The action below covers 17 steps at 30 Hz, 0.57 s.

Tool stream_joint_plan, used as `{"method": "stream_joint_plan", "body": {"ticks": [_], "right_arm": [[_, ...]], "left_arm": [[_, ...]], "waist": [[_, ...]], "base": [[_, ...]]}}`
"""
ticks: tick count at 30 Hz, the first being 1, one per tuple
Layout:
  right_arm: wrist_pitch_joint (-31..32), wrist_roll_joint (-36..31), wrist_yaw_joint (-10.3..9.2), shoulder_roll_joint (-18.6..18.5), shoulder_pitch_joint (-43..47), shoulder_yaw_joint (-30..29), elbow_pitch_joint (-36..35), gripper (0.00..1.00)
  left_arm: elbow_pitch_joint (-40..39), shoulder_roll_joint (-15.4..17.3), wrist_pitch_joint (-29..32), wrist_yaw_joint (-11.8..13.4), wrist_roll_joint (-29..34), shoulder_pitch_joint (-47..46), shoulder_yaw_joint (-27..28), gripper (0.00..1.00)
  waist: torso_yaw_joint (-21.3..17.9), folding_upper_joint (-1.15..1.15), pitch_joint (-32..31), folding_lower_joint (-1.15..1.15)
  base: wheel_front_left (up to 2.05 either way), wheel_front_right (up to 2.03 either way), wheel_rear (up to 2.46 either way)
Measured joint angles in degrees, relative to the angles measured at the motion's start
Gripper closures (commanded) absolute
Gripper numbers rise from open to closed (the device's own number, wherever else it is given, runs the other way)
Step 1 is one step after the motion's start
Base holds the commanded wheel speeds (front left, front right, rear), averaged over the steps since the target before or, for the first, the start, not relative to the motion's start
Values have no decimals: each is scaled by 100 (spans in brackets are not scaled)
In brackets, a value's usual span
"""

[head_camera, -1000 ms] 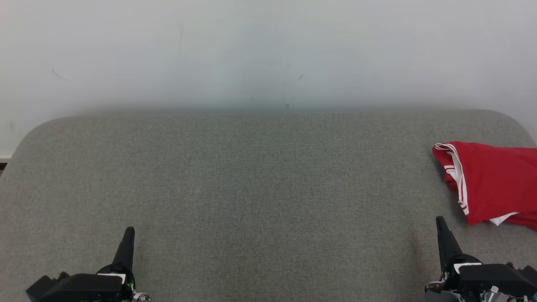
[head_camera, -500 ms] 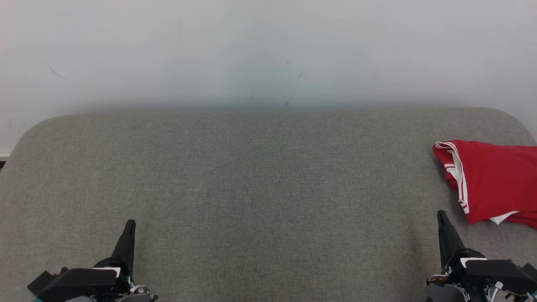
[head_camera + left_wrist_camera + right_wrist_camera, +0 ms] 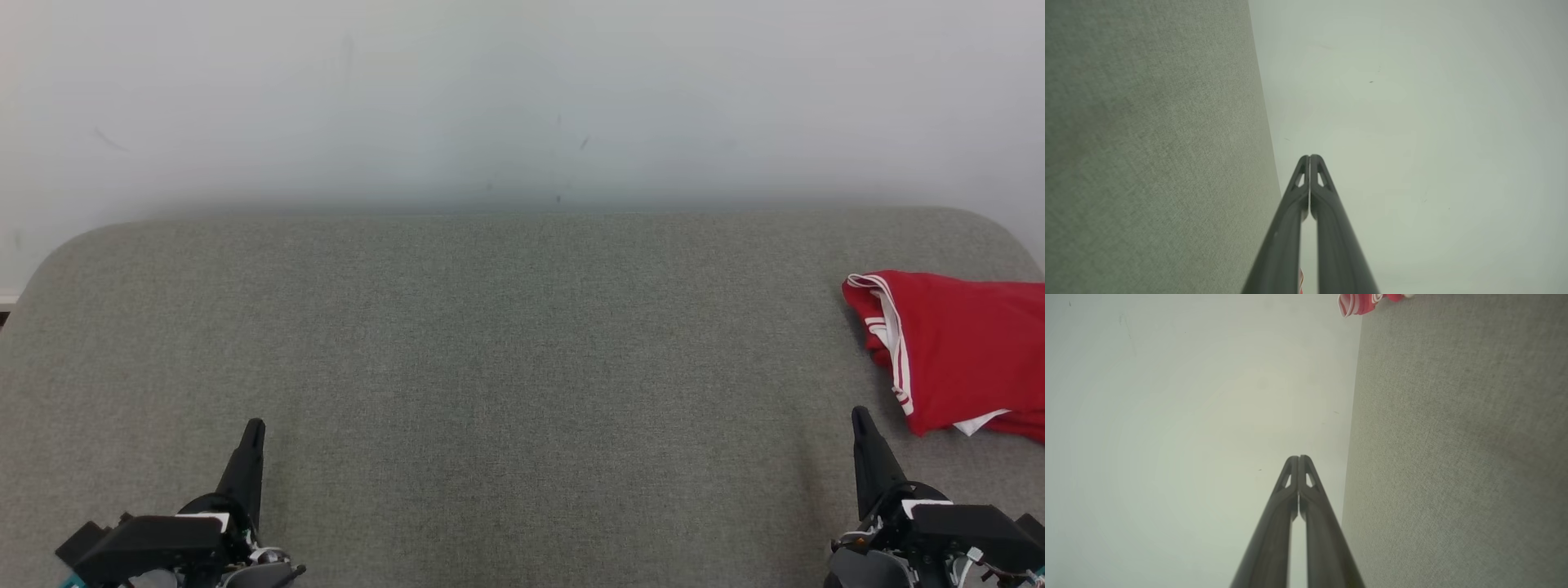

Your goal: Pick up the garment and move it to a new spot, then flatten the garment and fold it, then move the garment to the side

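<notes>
A red garment (image 3: 963,351) with white stripes lies folded at the right edge of the grey fabric surface (image 3: 506,351), partly cut off by the head view's border. A corner of the garment (image 3: 1355,303) peeks in at the top of the right wrist view. My right gripper (image 3: 860,416) hovers low at the lower right, just below and left of the garment, shut and empty; its tips (image 3: 1298,458) press together. My left gripper (image 3: 255,426) is at the lower left, far from the garment, shut with nothing in it; its tips (image 3: 1309,157) touch.
A pale wall (image 3: 522,98) rises behind the surface's far edge. The surface has rounded back corners and stretches wide between the two grippers.
The left gripper has drawn slightly forward and up in the head view. The head view shifted a little, so the surface edge and garment sit slightly higher. The garment has not moved.
</notes>
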Motion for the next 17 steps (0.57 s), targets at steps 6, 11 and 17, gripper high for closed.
{"method": "stream_joint_plan", "body": {"ticks": [6,11,17], "right_arm": [[0,4,0,0,-1,0,0,100],[0,4,0,0,-1,0,0,100],[0,4,0,0,-1,2,0,100]], "left_arm": [[0,0,0,0,0,0,0,100],[0,0,0,0,0,0,0,100],[0,-1,0,0,0,0,0,100]], "waist": [[0,0,0,0],[0,0,0,0],[0,0,0,0]], "base": [[0,0,0],[0,0,0],[0,0,0]]}}
